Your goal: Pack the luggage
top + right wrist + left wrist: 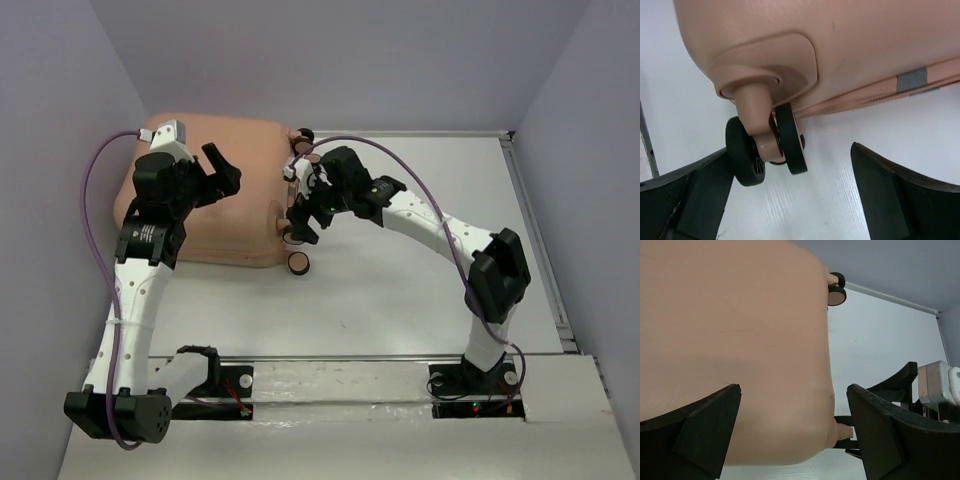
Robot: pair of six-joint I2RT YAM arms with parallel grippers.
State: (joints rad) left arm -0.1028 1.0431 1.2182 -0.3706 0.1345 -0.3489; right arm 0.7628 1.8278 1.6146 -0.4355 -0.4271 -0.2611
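Observation:
The luggage (pixel 240 225) is a peach-pink hard-shell suitcase lying shut and flat at the table's back left. My left gripper (pixel 224 170) hovers over its shell, open. In the left wrist view the shell (pixel 730 340) fills the space between and beyond the spread black fingers (pixel 705 430), with nothing gripped. My right gripper (pixel 298 200) is at the suitcase's right end, open. Its wrist view shows a black double wheel (pixel 765 145) on a peach stem between the spread fingers (pixel 900 195), close to the left finger. The zip seam (pixel 865 97) runs above the table.
Other peach-capped wheels (pixel 298 262) stick out from the suitcase's right end. The white table (pixel 420 280) stretches right to a metal rail (pixel 535 240). Purple walls close in on the left, back and right. A purple cable (pixel 95 220) loops beside the left arm.

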